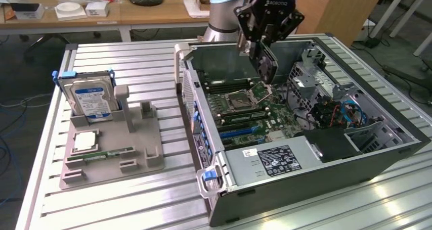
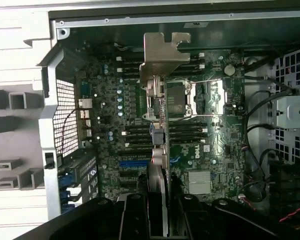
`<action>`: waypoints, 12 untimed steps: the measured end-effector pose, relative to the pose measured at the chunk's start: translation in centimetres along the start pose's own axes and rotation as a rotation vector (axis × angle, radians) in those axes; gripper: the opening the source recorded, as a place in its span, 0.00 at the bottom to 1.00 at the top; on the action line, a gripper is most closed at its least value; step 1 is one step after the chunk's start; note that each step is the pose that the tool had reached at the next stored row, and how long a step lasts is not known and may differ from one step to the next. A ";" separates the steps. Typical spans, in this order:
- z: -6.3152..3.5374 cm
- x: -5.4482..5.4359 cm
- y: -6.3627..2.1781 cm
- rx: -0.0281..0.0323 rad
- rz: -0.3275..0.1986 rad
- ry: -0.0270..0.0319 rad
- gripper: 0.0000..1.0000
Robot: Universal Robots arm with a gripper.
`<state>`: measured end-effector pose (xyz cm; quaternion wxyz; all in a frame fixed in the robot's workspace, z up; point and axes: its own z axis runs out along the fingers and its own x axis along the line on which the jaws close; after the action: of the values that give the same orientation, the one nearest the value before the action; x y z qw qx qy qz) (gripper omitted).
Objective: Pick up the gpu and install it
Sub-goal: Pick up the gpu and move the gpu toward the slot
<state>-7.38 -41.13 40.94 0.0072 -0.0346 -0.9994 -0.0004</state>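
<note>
The gpu point(image 1: 265, 64) hangs on edge above the open computer case point(image 1: 324, 164), over the green motherboard point(image 1: 260, 111) near the CPU socket. My gripper point(image 1: 262, 42) is shut on the card's upper edge. In the wrist view the gpu point(image 2: 158, 150) shows edge-on between my fingers point(image 2: 132, 215), with its silver bracket point(image 2: 162, 52) pointing away toward the case wall. The card is held clear above the board's slots point(image 2: 135, 163).
A grey holder tray point(image 1: 135, 134) on the exterior view's left carries a silver hard drive with a blue label point(image 1: 91, 96), a CPU chip point(image 1: 84, 140) and a green memory stick point(image 1: 101, 154). Cables point(image 1: 337, 113) and the power supply point(image 1: 276, 159) crowd the case's near end.
</note>
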 end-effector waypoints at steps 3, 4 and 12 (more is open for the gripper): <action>-0.01 -0.6 0.05 -0.0015 -0.001 0.0001 0.28; -0.01 -0.8 0.06 -0.0017 -0.001 0.0000 0.28; -0.04 -2.7 0.19 -0.0038 -0.002 -0.0002 0.28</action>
<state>-4.66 -41.13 40.94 0.0070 -0.0338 -0.9994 -0.0023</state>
